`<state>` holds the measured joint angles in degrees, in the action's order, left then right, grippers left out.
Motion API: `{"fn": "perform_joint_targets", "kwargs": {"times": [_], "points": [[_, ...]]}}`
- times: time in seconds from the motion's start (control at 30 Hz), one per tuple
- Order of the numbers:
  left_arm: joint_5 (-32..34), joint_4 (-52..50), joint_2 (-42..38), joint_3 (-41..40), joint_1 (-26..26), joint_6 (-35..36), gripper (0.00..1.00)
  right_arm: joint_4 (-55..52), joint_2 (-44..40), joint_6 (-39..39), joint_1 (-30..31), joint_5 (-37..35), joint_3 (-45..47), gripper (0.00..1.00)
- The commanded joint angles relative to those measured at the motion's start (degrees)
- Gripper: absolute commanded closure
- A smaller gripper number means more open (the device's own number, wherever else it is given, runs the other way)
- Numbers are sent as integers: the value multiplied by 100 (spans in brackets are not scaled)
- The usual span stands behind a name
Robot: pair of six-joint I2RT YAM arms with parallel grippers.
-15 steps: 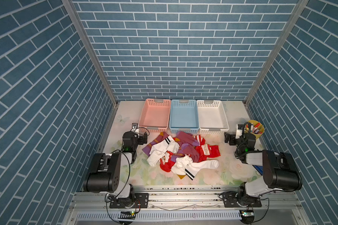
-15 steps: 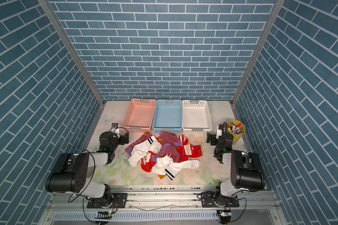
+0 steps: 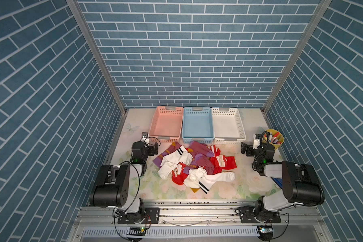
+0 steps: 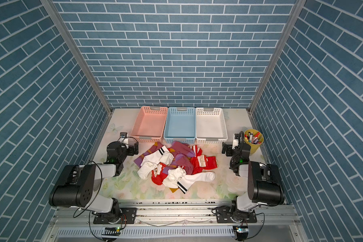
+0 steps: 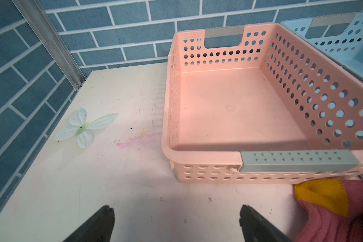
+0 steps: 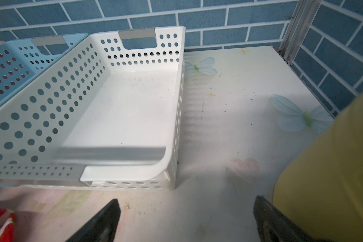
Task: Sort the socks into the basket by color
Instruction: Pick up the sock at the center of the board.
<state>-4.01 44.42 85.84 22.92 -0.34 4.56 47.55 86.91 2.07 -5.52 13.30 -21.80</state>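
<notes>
The socks (image 3: 194, 165) lie in one mixed heap mid-table in both top views (image 4: 176, 167): white with black cuff stripes (image 3: 218, 177), purple (image 3: 199, 146) and red (image 3: 226, 162). Behind the heap stand three empty baskets: pink (image 3: 164, 110), blue (image 3: 197, 110) and white (image 3: 224, 110). My left gripper (image 3: 149, 146) rests left of the heap, open over bare table (image 5: 176, 211), with a purple sock with an orange patch (image 5: 333, 207) beside it. My right gripper (image 3: 246, 149) rests right of the heap, open and empty (image 6: 186, 205), near the white basket (image 6: 50, 100).
A yellow cup of markers (image 3: 274, 139) stands right beside the right gripper and fills one side of the right wrist view (image 6: 333, 178). Blue brick walls close in the table on three sides. The pink basket's front corner (image 5: 176, 167) is just ahead of the left gripper.
</notes>
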Motion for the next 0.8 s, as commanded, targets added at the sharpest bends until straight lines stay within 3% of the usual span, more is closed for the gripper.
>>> {"fn": "perform_joint_targets", "kwargs": {"times": [0.0, 0.37, 0.53, 0.7, 0.77], "points": [[-34, -27, 27, 80, 34, 28, 0, 4, 71, -83, -2, -72, -96, 1], [-25, -48, 35, 98, 34, 21, 0, -9, 75, -83, -3, -76, -106, 1], [436, -434, -87, 253, -177, 125, 0, -42, 29, -60, -11, -134, -97, 1], [1038, -1438, -801, 496, -188, -64, 0, -1159, -606, -103, -8, -162, -408, 1], [1003, -1944, -1524, 526, -186, -303, 0, -2510, -1027, -167, -3, -238, -927, 1]]}}
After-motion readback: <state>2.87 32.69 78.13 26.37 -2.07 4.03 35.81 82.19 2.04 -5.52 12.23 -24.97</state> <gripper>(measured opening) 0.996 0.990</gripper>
